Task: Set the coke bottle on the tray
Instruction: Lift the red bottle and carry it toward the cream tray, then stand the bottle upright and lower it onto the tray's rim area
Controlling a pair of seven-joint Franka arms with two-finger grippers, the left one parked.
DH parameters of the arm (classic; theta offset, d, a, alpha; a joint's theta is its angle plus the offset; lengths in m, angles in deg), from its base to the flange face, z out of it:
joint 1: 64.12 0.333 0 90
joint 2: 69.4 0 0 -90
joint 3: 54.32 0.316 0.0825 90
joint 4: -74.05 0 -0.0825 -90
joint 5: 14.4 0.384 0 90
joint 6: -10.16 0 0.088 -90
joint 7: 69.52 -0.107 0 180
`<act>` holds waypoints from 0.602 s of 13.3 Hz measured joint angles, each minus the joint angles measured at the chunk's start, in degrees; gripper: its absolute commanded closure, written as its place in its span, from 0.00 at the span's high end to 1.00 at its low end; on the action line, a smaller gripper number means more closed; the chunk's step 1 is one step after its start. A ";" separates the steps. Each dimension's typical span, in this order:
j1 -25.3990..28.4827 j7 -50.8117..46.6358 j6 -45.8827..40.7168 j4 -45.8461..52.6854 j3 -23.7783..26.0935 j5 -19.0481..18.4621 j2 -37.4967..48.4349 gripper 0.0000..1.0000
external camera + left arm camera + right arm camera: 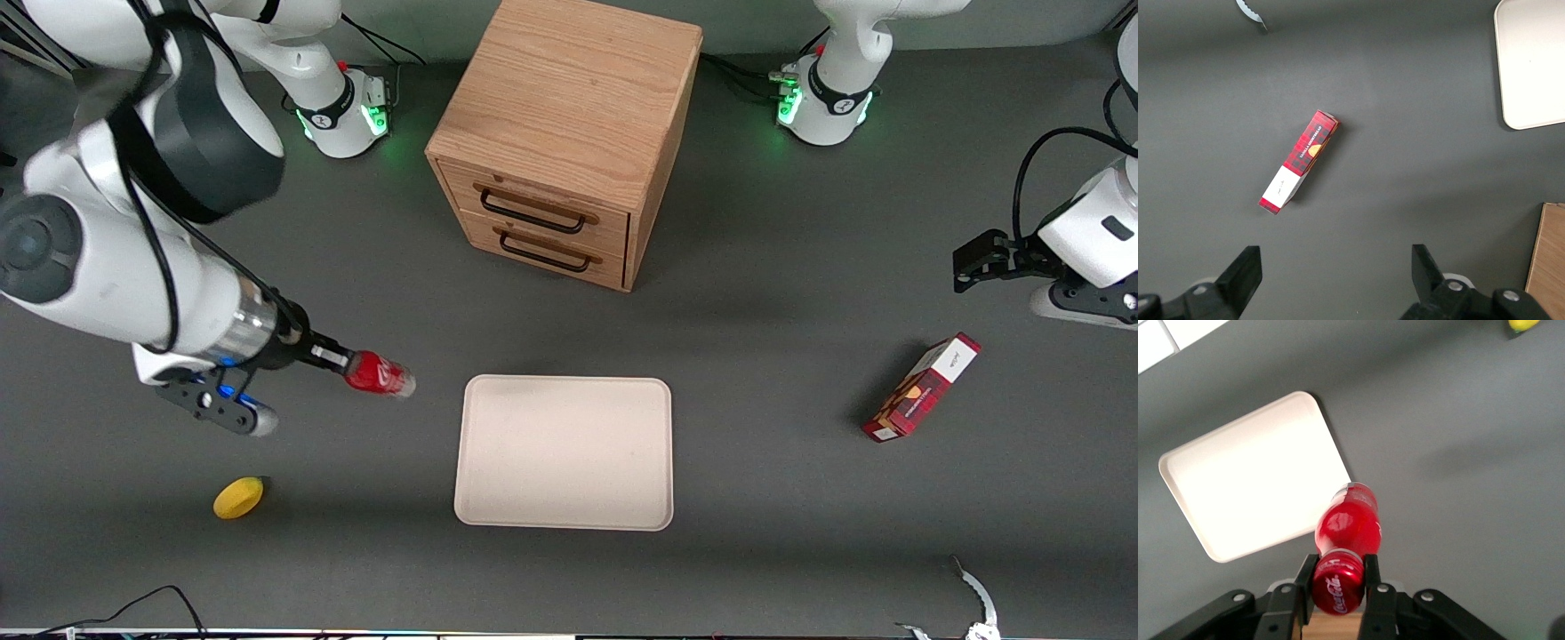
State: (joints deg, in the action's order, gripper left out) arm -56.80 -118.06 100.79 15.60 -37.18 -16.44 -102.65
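Note:
My gripper is shut on the red cap of the coke bottle. The bottle hangs tilted above the grey table, its clear base pointing toward the tray. The cream-white tray lies flat beside the bottle, toward the parked arm's end, and holds nothing. The bottle is over the table just outside the tray's rim.
A wooden two-drawer cabinet stands farther from the front camera than the tray. A yellow lemon lies nearer the camera than my gripper. A red-and-white carton lies toward the parked arm's end.

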 measured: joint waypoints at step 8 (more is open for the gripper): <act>2.10 -10.53 7.60 2.03 5.58 -10.62 -7.91 0.00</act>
State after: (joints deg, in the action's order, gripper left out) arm -54.70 -128.59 108.40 17.63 -31.60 -27.07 -110.55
